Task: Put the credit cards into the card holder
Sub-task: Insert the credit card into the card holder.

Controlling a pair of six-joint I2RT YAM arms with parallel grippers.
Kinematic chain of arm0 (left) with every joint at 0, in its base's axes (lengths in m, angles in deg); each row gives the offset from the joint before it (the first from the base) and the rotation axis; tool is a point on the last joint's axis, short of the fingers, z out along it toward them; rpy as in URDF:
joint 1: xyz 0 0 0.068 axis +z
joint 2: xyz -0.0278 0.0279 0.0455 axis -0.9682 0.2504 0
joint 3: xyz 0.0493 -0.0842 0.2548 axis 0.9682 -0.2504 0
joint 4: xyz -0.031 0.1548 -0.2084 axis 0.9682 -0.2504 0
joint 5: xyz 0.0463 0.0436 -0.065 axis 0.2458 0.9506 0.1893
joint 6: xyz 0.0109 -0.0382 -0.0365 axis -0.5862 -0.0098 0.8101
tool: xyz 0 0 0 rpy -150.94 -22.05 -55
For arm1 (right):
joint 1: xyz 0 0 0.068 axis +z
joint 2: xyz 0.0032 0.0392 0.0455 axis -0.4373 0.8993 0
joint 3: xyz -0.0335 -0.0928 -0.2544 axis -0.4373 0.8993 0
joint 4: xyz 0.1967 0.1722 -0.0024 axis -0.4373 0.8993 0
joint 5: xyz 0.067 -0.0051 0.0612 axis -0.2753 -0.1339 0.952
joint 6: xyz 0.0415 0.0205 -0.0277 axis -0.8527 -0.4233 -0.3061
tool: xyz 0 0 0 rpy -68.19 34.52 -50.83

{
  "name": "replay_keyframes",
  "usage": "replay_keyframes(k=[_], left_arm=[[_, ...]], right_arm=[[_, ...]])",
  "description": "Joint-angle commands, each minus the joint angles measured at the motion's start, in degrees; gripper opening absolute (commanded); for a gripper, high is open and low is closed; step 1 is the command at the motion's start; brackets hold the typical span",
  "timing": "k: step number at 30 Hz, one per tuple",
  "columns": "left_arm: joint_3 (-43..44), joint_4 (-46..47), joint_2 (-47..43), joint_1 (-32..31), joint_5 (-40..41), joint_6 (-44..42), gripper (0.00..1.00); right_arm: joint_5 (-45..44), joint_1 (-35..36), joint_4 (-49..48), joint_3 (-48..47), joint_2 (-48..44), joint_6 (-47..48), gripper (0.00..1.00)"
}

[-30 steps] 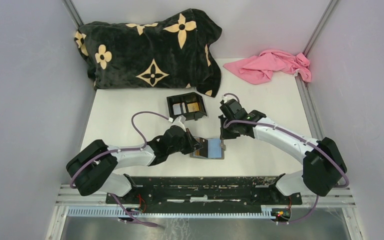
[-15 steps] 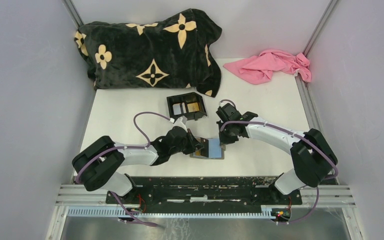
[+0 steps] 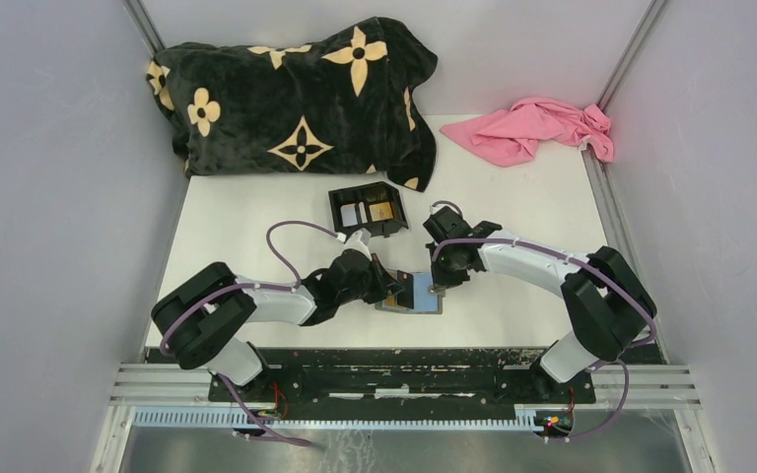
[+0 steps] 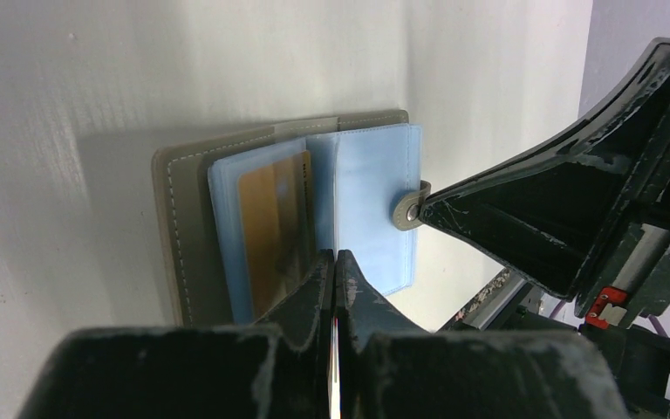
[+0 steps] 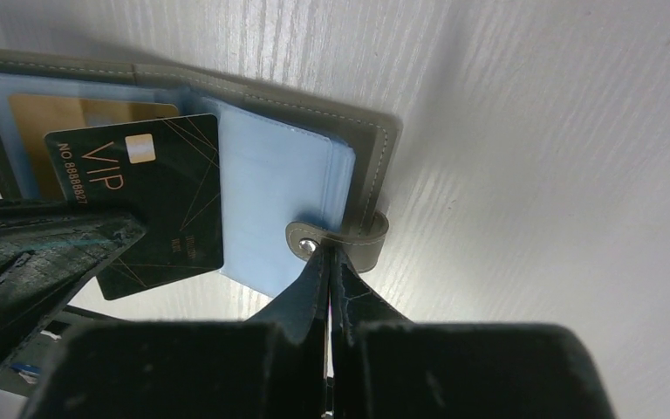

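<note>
Card holder point(image 3: 419, 295), pinned at its 3 o'clock clasp tab point(image 5: 338, 239) by the closed right gripper point(image 5: 327, 262); black VIP card point(image 5: 157, 205) (clamped by left gripper point(image 4: 334, 279)) likely to be slotted next.

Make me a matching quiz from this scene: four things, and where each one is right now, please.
1 black plastic VIP card
2 gold plastic card
3 grey clasp tab
4 crumpled pink cloth

A in a blue sleeve of the grey bifold wallet
B at the white table's far right corner
C clamped in the left gripper
D touching the right gripper's tip

Pairs: 1-C, 2-A, 3-D, 4-B.
</note>
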Motion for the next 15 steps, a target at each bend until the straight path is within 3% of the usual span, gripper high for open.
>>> replay_keyframes(k=[1,15], left_arm=[[0.0,4.2,1.1,-0.3,2.0,-4.3,0.03],[-1.3,6.7,4.0,-0.3,2.9,-5.7,0.03]], right_arm=[[-1.2,0.3,-0.2,0.2,0.9,0.6,0.01],[-4.0,0.3,2.3,-0.1,0.8,1.7,0.01]])
